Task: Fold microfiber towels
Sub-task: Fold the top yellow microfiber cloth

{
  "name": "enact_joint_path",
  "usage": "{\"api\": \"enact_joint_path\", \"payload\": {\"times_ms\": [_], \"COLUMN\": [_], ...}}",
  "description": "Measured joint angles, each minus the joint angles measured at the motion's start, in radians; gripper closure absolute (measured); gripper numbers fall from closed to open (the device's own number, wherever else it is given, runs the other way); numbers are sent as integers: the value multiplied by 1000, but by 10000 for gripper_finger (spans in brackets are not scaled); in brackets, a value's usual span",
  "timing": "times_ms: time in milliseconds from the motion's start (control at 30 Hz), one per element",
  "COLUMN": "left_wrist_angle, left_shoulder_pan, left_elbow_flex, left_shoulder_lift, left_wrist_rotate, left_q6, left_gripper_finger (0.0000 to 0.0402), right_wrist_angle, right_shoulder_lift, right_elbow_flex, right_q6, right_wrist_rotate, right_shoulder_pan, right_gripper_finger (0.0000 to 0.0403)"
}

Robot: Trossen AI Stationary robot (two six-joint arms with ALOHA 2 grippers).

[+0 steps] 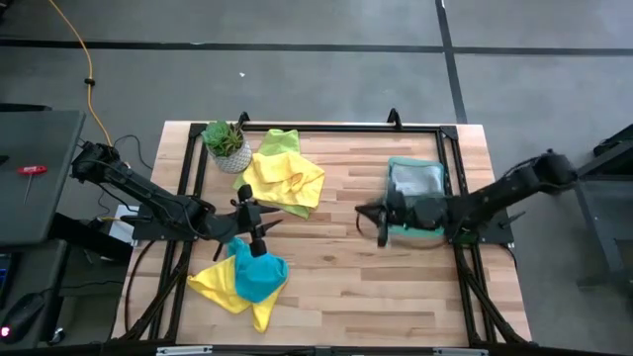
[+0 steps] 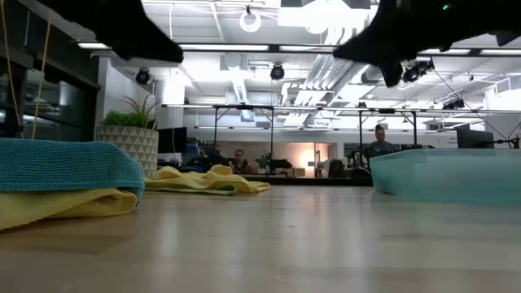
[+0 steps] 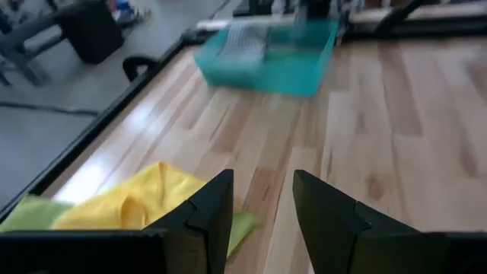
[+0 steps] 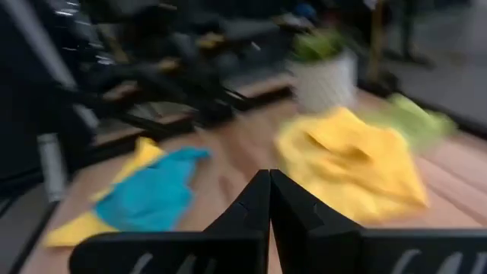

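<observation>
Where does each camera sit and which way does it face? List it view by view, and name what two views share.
High view: above the table, looking straight down; both arms show, left claw and right claw.
Low view: at table-top height, looking level across into the room; dark arm parts hang at the top.
Left wrist view: looks past its open fingers toward the green tray.
Right wrist view: looks past its shut fingers at the potted plant.
Shared: the teal towel shows in the high and right wrist views.

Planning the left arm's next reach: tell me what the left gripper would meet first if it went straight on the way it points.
Probably the green tray across the table. The left gripper, fingers apart and empty, looks over bare wood towards it, though depth is unclear.
</observation>
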Motion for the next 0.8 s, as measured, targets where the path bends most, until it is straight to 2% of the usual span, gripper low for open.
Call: {"api": "enact_joint_path", "payload": {"times_ms": [167,367,467,633,800], "left_wrist_angle": [100,179,287,571,546], "left_shoulder_pan": [-6,-58,-98,-141,-136], "left_elbow_flex": [0,0,-36,-188,-289], "left_shoulder_lift": [0,0,-2,-54,-120], "left_wrist_rotate": [105,106,77,83,51], "left_q6": [87,121,168,239,159], "left_gripper_finger": [273,273,273,273,273], "right_wrist_angle": [204,218,217,207,240], "right_shoulder_lift": [158,281,288,277,271], "right_elbow_flex": [19,63,67,67,67], "right_q6": [-139,-158,-157,-149,-190], "right_wrist_rotate": [5,3,-13,-20,-9], "right_shoulder_pan": [77,90,83,78,78], "right_gripper_finger": [403,403,403,403,403]}}
